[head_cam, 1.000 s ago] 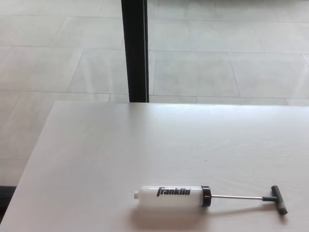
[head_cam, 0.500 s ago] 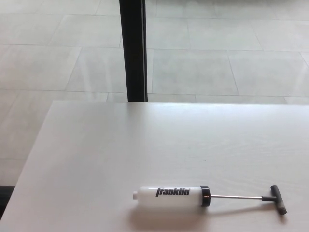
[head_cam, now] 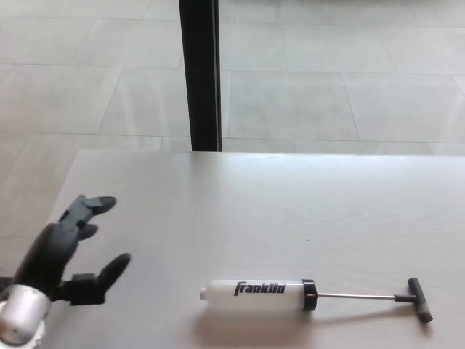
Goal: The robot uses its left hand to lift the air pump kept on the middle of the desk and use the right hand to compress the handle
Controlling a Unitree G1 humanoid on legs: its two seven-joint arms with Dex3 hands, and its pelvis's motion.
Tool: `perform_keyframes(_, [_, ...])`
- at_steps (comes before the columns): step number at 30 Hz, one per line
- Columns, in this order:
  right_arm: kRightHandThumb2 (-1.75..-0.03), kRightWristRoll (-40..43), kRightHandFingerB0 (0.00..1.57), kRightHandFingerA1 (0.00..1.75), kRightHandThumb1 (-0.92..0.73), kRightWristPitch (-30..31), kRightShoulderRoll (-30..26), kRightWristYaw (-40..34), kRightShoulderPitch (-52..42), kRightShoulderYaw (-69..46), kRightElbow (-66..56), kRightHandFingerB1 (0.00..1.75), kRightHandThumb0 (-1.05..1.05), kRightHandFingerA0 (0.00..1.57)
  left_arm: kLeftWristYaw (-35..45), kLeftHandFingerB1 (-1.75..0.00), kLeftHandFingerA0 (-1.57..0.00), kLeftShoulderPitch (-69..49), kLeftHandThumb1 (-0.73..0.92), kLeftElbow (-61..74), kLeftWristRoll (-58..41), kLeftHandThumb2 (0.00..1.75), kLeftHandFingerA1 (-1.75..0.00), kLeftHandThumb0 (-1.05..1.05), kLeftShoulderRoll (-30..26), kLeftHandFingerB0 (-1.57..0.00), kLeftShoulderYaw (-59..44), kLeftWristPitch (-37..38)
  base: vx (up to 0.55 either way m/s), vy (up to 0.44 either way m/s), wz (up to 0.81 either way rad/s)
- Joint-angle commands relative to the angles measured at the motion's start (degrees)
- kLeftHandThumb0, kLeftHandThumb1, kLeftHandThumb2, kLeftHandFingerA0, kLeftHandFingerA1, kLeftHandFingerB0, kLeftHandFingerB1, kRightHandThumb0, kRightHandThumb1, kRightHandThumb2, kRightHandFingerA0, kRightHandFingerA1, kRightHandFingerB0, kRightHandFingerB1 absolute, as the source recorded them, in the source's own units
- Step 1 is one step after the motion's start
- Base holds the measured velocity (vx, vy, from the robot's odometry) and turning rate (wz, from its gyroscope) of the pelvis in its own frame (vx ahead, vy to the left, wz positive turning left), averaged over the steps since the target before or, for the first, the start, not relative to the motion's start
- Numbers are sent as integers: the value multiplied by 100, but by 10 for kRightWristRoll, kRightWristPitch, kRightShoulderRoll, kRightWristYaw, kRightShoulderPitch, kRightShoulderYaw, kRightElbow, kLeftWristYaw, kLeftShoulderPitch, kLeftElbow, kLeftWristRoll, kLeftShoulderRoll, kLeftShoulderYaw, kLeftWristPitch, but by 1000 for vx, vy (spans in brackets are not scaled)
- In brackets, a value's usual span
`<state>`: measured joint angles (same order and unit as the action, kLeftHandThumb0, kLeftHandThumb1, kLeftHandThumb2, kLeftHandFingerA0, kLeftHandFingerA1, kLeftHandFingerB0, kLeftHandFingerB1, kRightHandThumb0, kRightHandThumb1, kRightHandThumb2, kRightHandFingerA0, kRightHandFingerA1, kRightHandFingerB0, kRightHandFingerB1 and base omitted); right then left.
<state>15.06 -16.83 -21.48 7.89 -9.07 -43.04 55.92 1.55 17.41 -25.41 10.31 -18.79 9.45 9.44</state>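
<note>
The air pump (head_cam: 259, 296) lies flat on the white desk (head_cam: 290, 211) near its front edge. It has a white barrel marked "Franklin", a black collar, a thin metal rod drawn out to the right and a dark T-handle (head_cam: 420, 299). My left hand (head_cam: 69, 251) is over the desk's left edge, open, with fingers spread and nothing in it. It is well to the left of the pump's nozzle end and apart from it. My right hand does not show.
A black vertical post (head_cam: 200, 73) stands behind the desk's far edge. Beyond it is a pale tiled floor (head_cam: 327, 87). The desk's left edge runs diagonally beside my left hand.
My left hand has come into view at the lower left, open. The pump has not moved. The camera has shifted very slightly.
</note>
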Motion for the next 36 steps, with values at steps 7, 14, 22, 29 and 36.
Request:
perform_keyframes(7, [-60, 36, 41, 84, -60, -2, -9, 7, 7, -7, -15, 35, -48, 82, -67, -68, -1, 111, 59, -21, 225, 110, -81, -104, 73, -4, 215, 43, 0, 0, 0])
perform_keyframes(14, [-58, 27, 42, 73, -60, -9, -16, 1, 17, 1, -1, 34, -49, 75, -90, -65, -2, 122, 53, -39, 245, 104, -81, -105, 75, -2, 255, 49, 0, 0, 0])
perform_keyframes(22, [-58, 30, 43, 71, -58, -13, -19, 6, 20, 0, 1, 35, -49, 75, -105, -60, 0, 137, 78, -38, 287, 69, -76, -105, 65, 0, 303, 44, 0, 0, 0])
perform_keyframes(29, [-83, 35, 39, 80, -46, -5, -18, 2, 28, -1, -9, 50, -57, 73, -122, -53, 0, 148, 81, -12, 350, 71, -62, -105, 52, 0, 342, 9, 0, 0, 0])
perform_keyframes(36, [-57, 31, 43, 98, -60, -3, -18, -1, 24, 3, -27, 34, -50, 81, -134, -66, 0, 139, 78, -22, 345, 70, -87, -105, 59, 0, 337, 4, 0, 0, 0])
